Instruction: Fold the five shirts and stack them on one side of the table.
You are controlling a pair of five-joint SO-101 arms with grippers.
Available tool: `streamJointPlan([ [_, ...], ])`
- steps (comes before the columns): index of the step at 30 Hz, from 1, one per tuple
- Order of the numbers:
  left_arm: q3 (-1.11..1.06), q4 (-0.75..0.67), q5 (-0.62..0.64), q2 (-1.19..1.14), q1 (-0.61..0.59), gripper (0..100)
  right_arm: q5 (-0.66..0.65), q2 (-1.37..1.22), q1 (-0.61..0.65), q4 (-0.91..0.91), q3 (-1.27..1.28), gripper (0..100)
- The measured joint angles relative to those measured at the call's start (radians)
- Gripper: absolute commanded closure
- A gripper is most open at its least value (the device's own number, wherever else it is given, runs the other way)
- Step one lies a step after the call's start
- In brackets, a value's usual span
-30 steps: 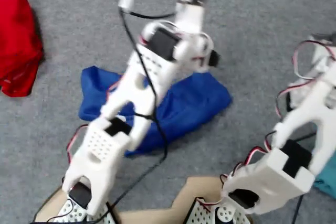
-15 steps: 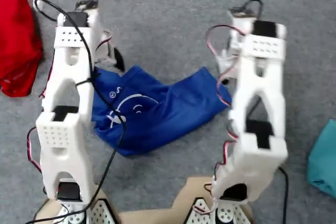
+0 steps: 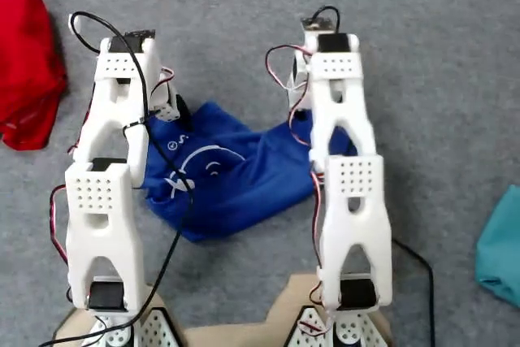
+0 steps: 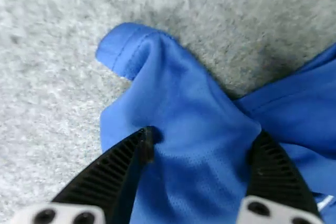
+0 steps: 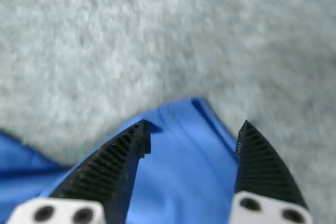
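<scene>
The left gripper (image 4: pixel 203 139) stands with its jaws apart, straddling a raised ridge of the blue shirt (image 3: pixel 236 172) close to a sleeve-like flap. The right gripper (image 5: pixel 194 127) is likewise spread wide over the shirt's opposite far corner, where a stitched hem meets the grey table (image 3: pixel 439 54). The blue shirt lies crumpled in the middle of the table between the two arms; a red shirt (image 3: pixel 28 62) is heaped on the left side and a teal shirt (image 3: pixel 500 249) lies on the right side, both well apart from it. The fabric looks thin, light and limp, so it will likely sag and drag on the felt-like surface instead of holding a shape. A pinch on one layer could slip free. The hemmed edges and the bunched ridge look like the firmest places to grasp, one corner per arm.
</scene>
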State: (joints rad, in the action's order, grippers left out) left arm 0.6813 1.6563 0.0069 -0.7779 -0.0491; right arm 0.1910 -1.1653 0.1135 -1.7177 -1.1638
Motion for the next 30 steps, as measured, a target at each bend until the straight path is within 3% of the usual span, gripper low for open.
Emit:
streamJointPlan([
  [5,0.000,0.000,0.000,0.000,0.002,85,0.003,-0.155,0.003,-0.052,-0.235,72.6],
  [9,0.000,0.000,0.000,0.000,0.006,98,0.008,-0.207,0.005,-0.058,-0.307,83.6],
  [13,0.000,0.000,0.000,0.000,0.008,98,0.008,-0.209,-0.011,-0.058,-0.324,99.5],
  [21,0.041,0.003,0.000,-0.002,0.008,98,0.008,-0.201,-0.026,-0.055,-0.336,99.3],
  [30,0.356,0.078,0.000,-0.002,-0.049,98,0.008,-0.041,-0.017,-0.055,-0.331,99.3],
])
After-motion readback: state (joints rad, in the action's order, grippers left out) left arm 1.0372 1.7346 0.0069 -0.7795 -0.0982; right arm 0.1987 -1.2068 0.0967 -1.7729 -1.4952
